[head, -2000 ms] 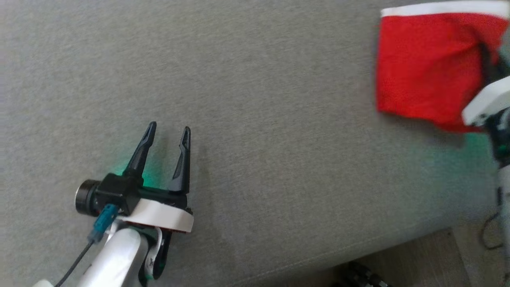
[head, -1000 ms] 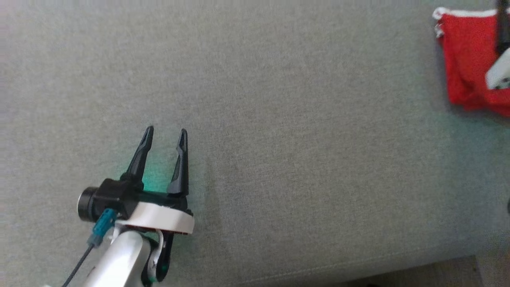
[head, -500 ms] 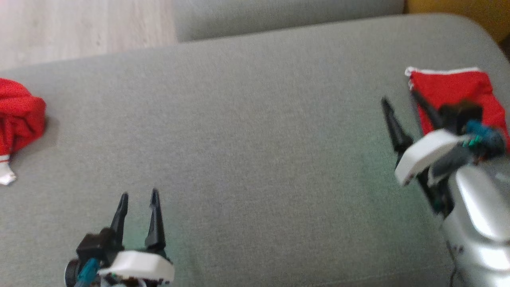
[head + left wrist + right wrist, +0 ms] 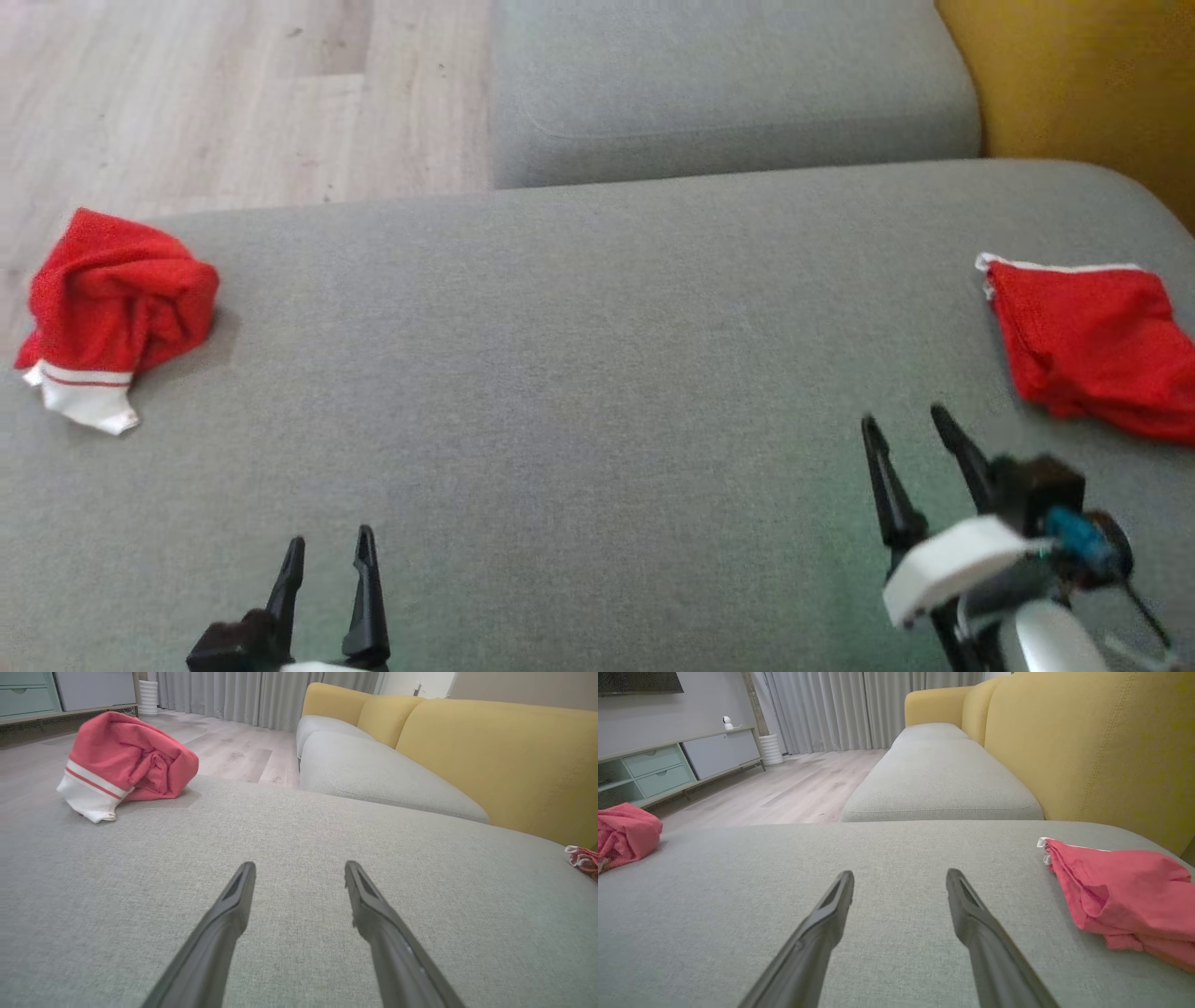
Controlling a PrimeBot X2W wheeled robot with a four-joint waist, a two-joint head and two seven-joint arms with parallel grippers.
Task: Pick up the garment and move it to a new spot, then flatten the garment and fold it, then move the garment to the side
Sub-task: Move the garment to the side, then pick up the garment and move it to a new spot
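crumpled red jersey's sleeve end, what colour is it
White sleeve end with one red stripe, best in left wrist view.

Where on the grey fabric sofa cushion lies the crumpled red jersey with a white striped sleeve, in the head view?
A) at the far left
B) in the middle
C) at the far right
A: the red jersey sits bunched at the left end of the grey cushion; the plain red cloth with a thin white edge lies at the right.

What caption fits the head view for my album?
Open left tool and right tool over gray sofa; crumpled jersey left, red cloth right.
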